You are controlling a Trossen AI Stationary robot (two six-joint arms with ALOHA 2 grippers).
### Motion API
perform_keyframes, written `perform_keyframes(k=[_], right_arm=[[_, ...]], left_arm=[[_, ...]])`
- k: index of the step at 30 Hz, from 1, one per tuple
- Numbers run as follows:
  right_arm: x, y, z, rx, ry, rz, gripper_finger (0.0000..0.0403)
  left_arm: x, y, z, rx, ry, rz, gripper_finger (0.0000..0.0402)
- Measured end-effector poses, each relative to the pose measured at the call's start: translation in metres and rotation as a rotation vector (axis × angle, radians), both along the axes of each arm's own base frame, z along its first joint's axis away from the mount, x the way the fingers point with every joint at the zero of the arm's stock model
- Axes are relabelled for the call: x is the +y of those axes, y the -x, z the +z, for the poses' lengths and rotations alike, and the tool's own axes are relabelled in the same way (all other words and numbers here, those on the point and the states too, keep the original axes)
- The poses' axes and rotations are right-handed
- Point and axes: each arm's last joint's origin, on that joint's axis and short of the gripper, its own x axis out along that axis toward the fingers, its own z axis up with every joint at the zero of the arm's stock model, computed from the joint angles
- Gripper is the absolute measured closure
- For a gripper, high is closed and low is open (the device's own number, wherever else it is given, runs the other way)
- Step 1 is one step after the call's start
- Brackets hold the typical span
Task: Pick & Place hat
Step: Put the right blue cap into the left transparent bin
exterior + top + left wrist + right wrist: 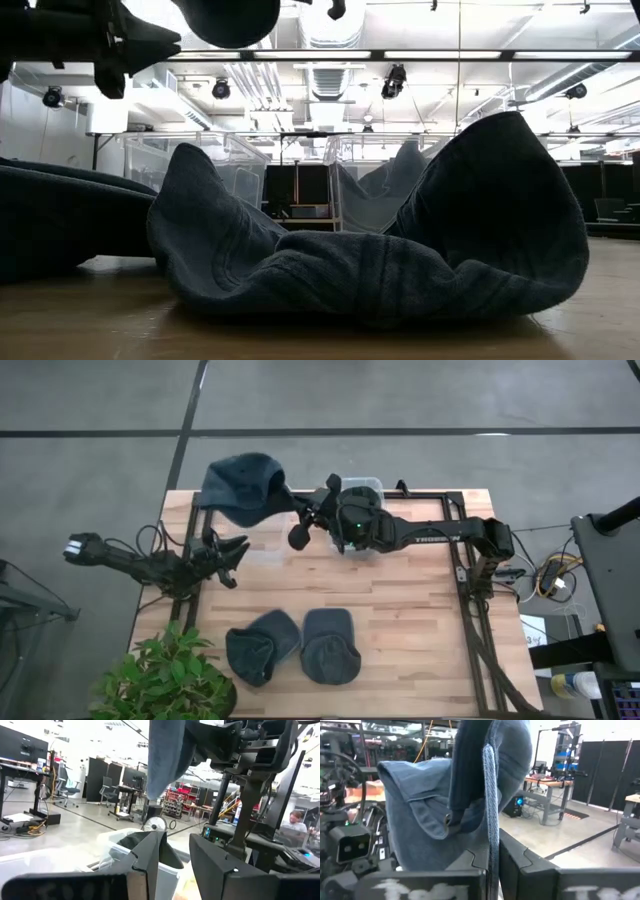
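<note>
My right gripper [297, 517] is shut on a blue denim hat [240, 487], held up over the table's far left part. The hat also shows in the right wrist view [445, 805] and at the top of the low view [225, 15]. My left gripper [228, 553] is open and empty over the table's left side, near and below the held hat. Two more dark blue hats [262, 646] [331, 645] lie flat on the table near its front edge. My right gripper pinches the hat's stitched edge [491, 837] between its two fingers. The fingers come about level from the table's right side. The hat is lifted clear of the table and spreads out beyond the fingertips toward the far left corner.
A clear plastic bin [362, 488] stands at the table's far middle under my right arm; it also shows in the left wrist view [125, 852] with something dark inside. A potted plant [165, 678] stands at the near left corner. A black frame [470, 590] runs along the right side.
</note>
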Motion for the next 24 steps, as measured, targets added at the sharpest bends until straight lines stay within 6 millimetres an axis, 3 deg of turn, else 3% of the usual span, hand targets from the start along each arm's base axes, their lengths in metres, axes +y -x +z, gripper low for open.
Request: perform_keyframes(k=[24], right_arm=[[0.006, -0.003, -0.008, 0.011, -0.068, 0.076, 0.0390]], left_arm=[[0.001, 0.003, 0.027, -0.069, -0.071, 0.048, 0.0298]])
